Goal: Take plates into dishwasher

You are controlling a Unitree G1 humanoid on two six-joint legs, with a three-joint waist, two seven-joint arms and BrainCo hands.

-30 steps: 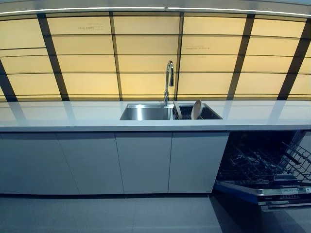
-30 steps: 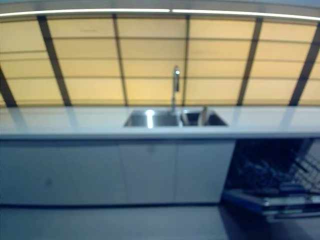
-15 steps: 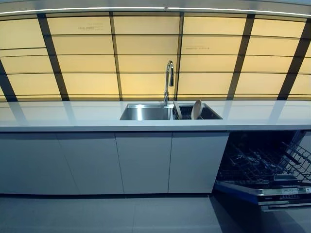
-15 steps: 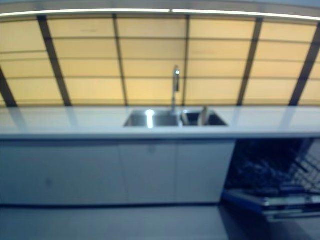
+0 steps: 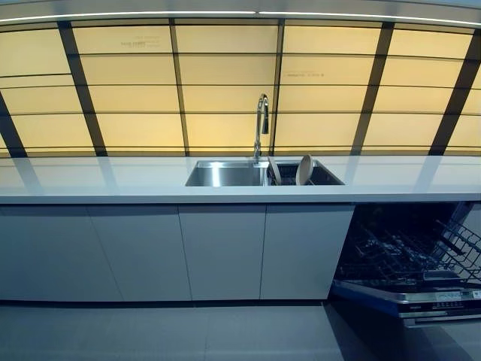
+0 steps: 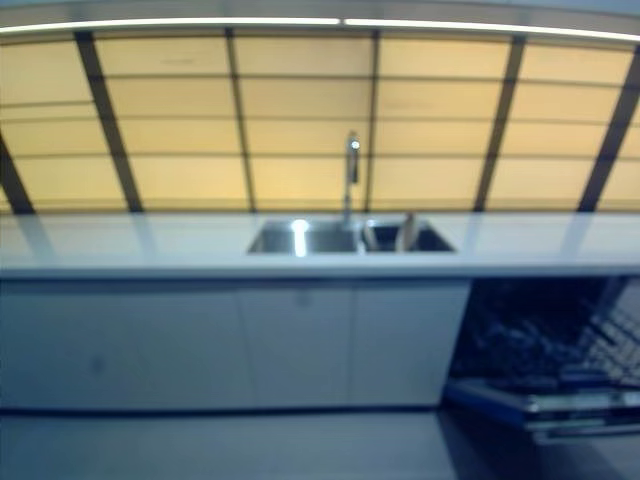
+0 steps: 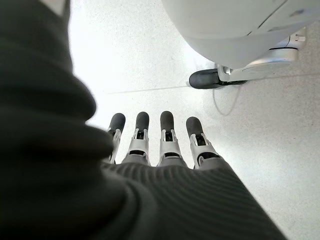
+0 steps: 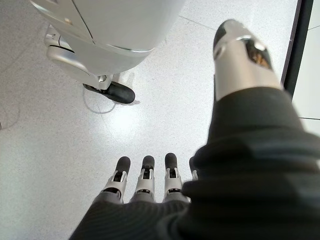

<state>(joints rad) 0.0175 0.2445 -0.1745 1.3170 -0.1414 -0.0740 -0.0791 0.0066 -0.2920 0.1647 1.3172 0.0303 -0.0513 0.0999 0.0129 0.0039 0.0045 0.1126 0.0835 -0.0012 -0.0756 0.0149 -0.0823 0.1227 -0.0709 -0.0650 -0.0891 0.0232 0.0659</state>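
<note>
Beige round plate stands on edge in the steel sink, at twelve o'clock on the white bench. The open dishwasher's dark wire rack sits at four o'clock. Left robot hand and right robot hand hang with straight fingers, empty.

Both arms down, nothing held.
Left robot hand hangs over the floor, fingers straight and relaxed. Right robot hand same pose, fingers extended, thumb sticking out apart. Neither shows in the head views.
</note>
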